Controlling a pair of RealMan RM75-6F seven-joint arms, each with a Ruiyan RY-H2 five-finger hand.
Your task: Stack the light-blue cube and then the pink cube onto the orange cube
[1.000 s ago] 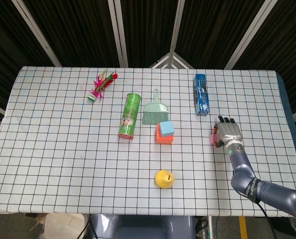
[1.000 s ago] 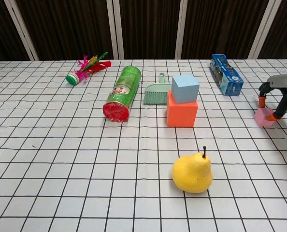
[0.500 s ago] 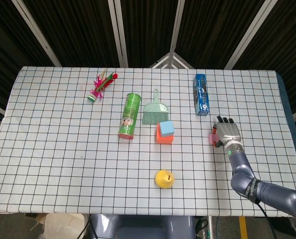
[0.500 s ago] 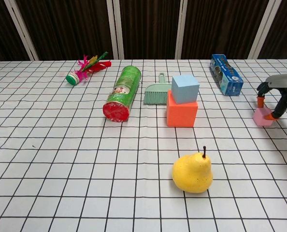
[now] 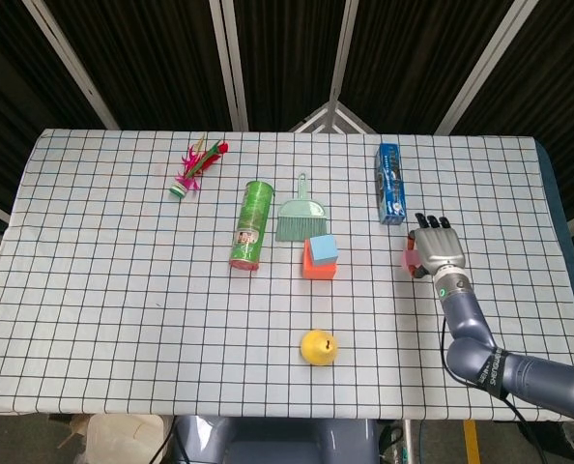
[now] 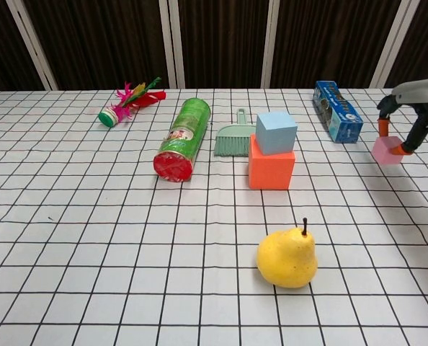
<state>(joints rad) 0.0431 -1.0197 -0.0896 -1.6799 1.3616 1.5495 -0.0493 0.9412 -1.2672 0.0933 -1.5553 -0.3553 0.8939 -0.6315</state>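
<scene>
The light-blue cube sits on top of the orange cube near the table's middle. My right hand pinches the pink cube between thumb and fingers and holds it lifted off the cloth, to the right of the stack. A shadow lies under the pink cube in the chest view. Of my left hand only a fingertip shows, at the head view's left edge.
A green can lies left of the stack, a green dustpan brush just behind it. A blue box lies behind my right hand. A yellow pear stands in front, a feather shuttlecock at the back left.
My right hand closed on the pink cube and raised it off the table, moving slightly back and left. The stack has not moved.
</scene>
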